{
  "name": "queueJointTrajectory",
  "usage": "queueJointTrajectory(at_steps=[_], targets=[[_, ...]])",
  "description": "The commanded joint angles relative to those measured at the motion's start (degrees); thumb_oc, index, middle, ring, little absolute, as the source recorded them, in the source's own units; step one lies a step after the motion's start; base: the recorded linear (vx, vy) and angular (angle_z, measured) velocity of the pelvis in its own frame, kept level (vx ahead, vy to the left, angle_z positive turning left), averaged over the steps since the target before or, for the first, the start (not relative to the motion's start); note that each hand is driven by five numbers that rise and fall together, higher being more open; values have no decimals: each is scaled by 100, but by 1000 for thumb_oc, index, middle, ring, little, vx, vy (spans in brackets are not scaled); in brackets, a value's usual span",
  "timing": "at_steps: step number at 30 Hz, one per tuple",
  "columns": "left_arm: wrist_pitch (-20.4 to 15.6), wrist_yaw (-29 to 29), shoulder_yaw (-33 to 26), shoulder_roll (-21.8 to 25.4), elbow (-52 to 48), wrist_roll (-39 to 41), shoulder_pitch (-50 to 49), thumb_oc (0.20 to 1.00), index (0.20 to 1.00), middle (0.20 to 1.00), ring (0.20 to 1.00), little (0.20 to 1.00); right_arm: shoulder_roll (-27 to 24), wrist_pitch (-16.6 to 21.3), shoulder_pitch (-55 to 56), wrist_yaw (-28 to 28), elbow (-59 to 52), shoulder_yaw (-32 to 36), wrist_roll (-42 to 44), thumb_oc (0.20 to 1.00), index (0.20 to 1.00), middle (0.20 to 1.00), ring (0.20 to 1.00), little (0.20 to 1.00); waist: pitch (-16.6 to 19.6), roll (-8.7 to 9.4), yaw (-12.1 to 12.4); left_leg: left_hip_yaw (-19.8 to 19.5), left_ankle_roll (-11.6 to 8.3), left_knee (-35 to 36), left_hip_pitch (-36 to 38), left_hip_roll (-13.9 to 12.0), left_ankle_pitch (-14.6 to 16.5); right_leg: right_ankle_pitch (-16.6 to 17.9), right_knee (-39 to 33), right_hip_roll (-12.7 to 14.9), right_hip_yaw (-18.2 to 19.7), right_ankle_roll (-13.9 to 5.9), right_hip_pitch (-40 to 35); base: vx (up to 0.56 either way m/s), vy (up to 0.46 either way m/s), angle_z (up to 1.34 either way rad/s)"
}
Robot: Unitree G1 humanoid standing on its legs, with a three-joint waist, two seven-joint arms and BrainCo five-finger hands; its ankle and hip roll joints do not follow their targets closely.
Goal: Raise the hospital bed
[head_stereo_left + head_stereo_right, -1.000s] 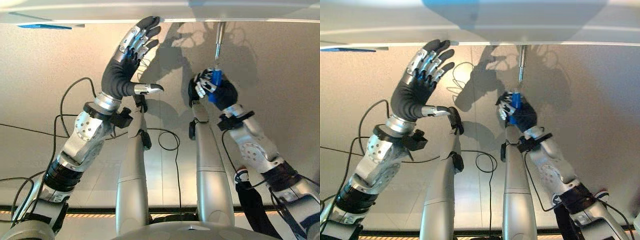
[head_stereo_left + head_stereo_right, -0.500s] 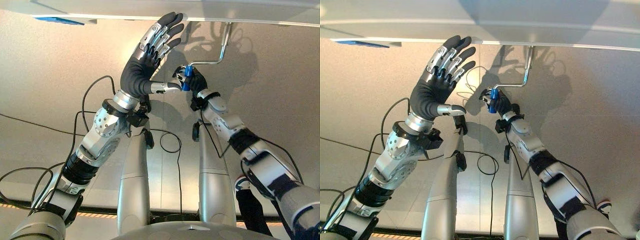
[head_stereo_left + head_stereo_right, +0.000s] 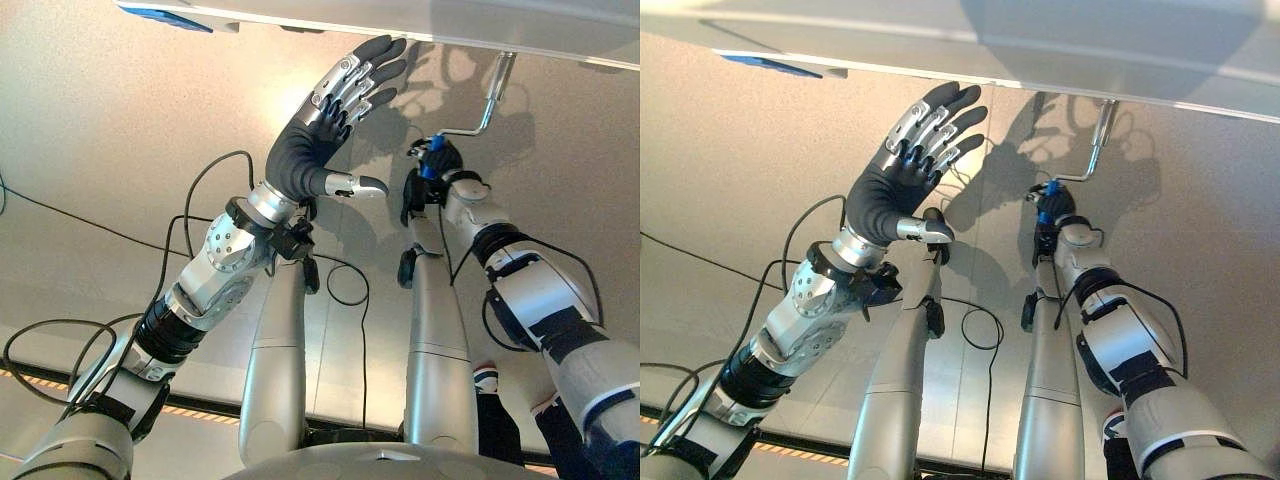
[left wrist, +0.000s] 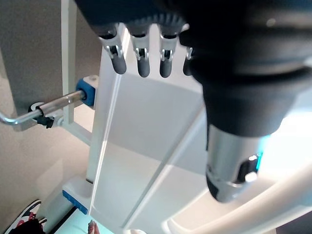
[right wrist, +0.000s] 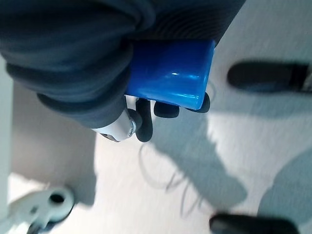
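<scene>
Beige floor [image 3: 90, 120] fills the background, with the pale edge of the hospital bed [image 3: 420, 18] running across the far side of the scene.

Item 1: crank [image 3: 484, 108]. Bent silver metal rod hanging from the underside of the bed edge, far right of centre. Its upper leg slants down from the bed; its lower leg turns left and ends in a blue handle [image 3: 431, 166]. In the left wrist view the same rod [image 4: 53, 105] enters a blue fitting [image 4: 87, 92] on the white bed frame [image 4: 146, 161].

Item 2: right hand [image 3: 437, 163]. Reaches in from the right, near the centre of the scene, below the bed edge. Fingers curled tight round the blue handle; in the right wrist view the blue end of the handle [image 5: 168, 73] sticks out past the dark fingertips [image 5: 165, 108] wrapped beneath it.

Item 3: left hand [image 3: 325, 130]. Raised left of the crank, well apart from the handle, its fingertips close under the bed edge. Fingers straight and spread, thumb held out to the right, holding nothing.

Item 4: blue patch [image 3: 172, 15] on the bed's underside, far left.

No containers among the listed things.
</scene>
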State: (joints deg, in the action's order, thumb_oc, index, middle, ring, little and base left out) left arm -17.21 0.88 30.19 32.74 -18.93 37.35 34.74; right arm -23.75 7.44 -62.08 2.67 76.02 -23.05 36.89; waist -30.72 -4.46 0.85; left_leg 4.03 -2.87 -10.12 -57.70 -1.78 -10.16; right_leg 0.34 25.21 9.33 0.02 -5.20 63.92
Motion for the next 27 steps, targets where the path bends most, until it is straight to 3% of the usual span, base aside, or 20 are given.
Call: queueJointTrajectory(at_steps=[1, 9, 21, 23, 24, 27], targets=[[-278, 166, -14, -6, -566, -11, -23, 1000, 1000, 1000, 1000, 1000, -734, -50, -21, 152, 137, -5, -162, 200, 200, 200, 200, 200, 93, -389, -193, 83, -24, -783, 238, 67, 941, 574, -836, -102, -189, -469, -448, 0, 0, 0], [-335, 208, -36, 153, -572, -38, -33, 1000, 1000, 1000, 1000, 1000, -1349, 147, 650, 435, 123, 774, 438, 200, 200, 200, 200, 200, 93, -377, -328, 125, -21, -772, 312, 58, 962, 532, -816, -122, -143, -463, -469, 0, 0, 0], [-370, 138, -272, 410, -658, -43, -218, 1000, 1000, 1000, 1000, 1000, -1713, 443, 1472, 589, -231, 1354, 786, 200, 200, 200, 200, 200, 93, -269, -473, 131, -22, -756, 334, 40, 976, 536, -825, -156, -121, -461, -468, -1, -2, 1], [-371, 118, -358, 423, -687, -41, -293, 1000, 1000, 1000, 1000, 1000, -1677, 605, 1656, 639, -681, 1433, 897, 200, 200, 200, 200, 200, 93, -222, -519, 136, -22, -759, 336, 37, 978, 536, -814, -163, -116, -460, -469, 0, 0, 0], [-378, 89, -567, 407, -709, -74, -405, 1000, 1000, 1000, 1000, 1000, -1582, 946, 2100, 747, -1979, 1499, 874, 200, 200, 200, 200, 200, 93, -143, -621, 152, -23, -776, 288, 24, 971, 554, -813, -186, -98, -459, -421, 0, 0, 0], [-376, 28, -857, 373, -742, -182, -585, 1000, 1000, 1000, 1000, 1000, -1280, 1461, 3169, 893, -4304, 2039, 759, 200, 200, 200, 200, 200, 93, -9, -772, 146, -20, -756, 284, 23, 968, 561, -819, -190, -74, -467, -406, 2, -5, -1]])
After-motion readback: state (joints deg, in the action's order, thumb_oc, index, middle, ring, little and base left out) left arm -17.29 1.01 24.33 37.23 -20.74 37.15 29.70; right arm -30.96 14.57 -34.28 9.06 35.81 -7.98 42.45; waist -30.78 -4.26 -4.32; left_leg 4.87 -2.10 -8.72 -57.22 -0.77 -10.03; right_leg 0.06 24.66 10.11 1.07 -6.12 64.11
